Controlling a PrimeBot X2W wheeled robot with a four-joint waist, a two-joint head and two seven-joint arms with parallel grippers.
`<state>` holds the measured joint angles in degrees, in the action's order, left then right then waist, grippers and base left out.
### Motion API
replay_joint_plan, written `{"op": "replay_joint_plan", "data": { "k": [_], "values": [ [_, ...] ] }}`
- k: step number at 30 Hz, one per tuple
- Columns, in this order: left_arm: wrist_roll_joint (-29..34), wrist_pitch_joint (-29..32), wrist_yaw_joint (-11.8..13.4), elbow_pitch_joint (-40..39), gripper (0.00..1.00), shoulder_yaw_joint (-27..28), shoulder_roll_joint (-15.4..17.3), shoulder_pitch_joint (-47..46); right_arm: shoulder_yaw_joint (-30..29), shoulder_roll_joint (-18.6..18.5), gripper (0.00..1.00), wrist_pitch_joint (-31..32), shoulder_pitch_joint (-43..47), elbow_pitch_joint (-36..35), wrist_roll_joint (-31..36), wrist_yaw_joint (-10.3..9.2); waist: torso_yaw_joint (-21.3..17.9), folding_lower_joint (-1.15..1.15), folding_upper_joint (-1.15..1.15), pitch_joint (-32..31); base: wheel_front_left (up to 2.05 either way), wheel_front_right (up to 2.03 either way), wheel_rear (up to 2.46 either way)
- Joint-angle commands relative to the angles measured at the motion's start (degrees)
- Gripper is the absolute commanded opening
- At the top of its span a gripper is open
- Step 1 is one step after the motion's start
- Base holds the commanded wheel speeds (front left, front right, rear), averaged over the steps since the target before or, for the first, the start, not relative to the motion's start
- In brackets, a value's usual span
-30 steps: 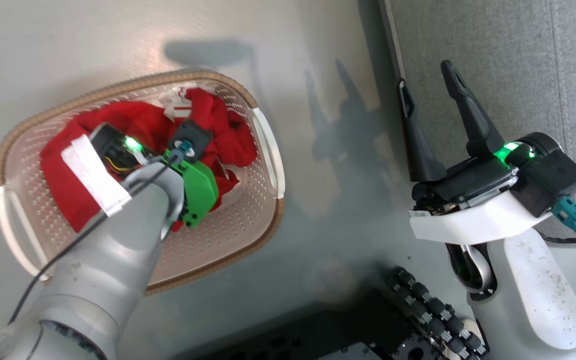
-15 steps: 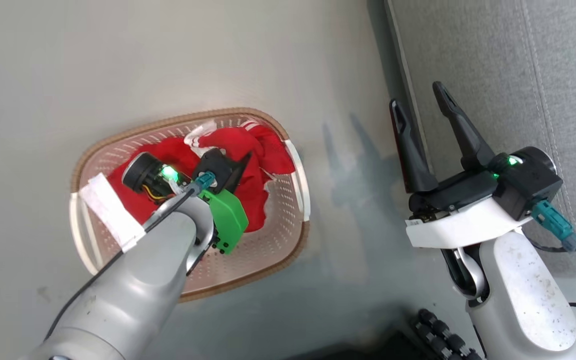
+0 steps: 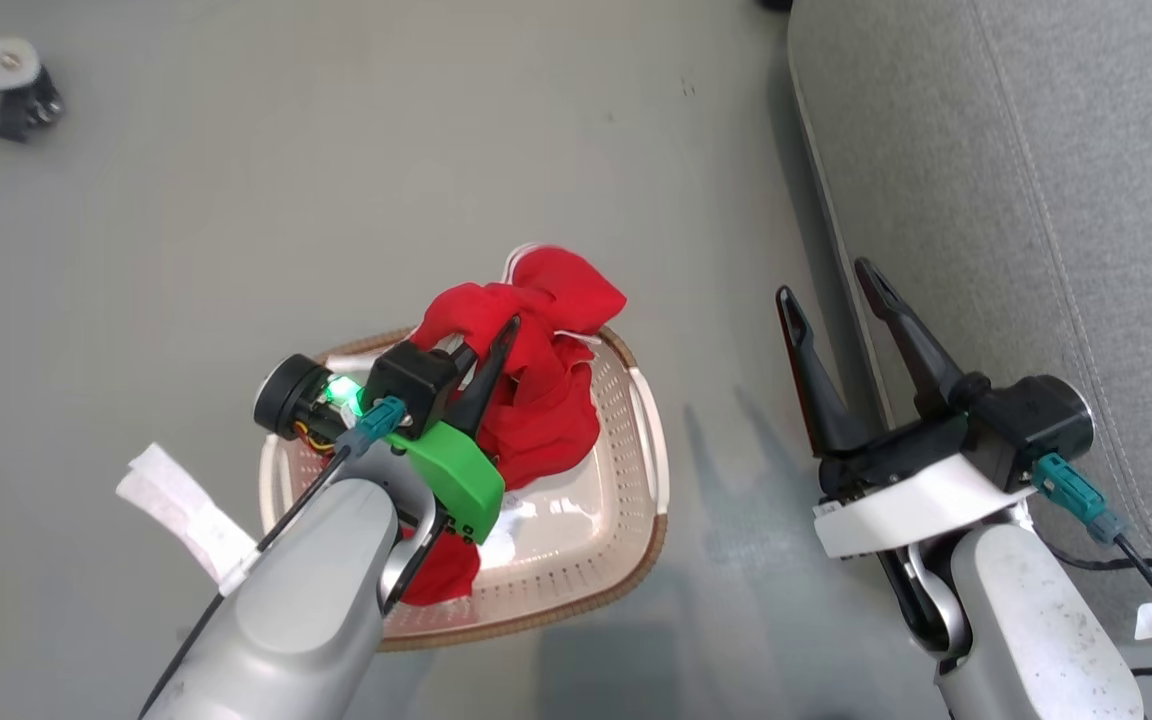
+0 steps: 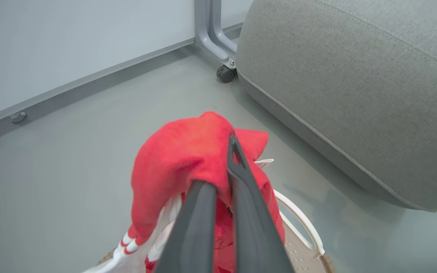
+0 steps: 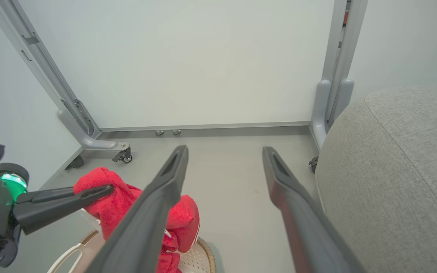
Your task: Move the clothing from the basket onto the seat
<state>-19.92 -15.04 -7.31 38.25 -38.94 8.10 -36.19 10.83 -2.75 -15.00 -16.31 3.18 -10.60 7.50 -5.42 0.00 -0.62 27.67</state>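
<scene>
Head view, left pincer clamped tight on red clothing, bundle held above basket, lower end hanging inside it, right pincer spread wide, empty, at 3 o'clock, seat at 2 o'clock

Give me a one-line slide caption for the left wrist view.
Left gripper shut on the red clothing, held over the basket, grey seat at right.
</scene>
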Motion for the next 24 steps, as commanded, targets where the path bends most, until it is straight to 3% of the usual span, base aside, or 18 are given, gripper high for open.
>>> {"op": "replay_joint_plan", "data": {
  "k": [1, 14, 24],
  "values": [
    [0.9, -0.2, -0.2, -1.6, 0.00, 1.4, 0.0, 1.6, -0.4, -0.2, 1.00, -0.3, 1.4, 0.4, 0.3, -0.02, 3.4, 0.00, 0.62, -5.9, 0.00, 0.00, 0.00],
    [5.5, -0.2, -0.2, -15.9, 0.00, 10.1, -1.6, 7.7, -0.8, -0.2, 1.00, -0.3, 6.9, 2.2, -0.1, -0.02, 6.1, 0.00, 0.62, -15.6, 0.00, 0.00, 0.00],
    [7.3, -0.2, -0.2, -24.2, 0.00, 10.4, -2.6, 6.2, -0.2, -0.2, 1.00, -0.3, 9.6, 2.7, -0.9, -0.02, 6.0, 0.00, 0.62, -20.1, 0.00, 0.00, 0.00]
  ]
}}
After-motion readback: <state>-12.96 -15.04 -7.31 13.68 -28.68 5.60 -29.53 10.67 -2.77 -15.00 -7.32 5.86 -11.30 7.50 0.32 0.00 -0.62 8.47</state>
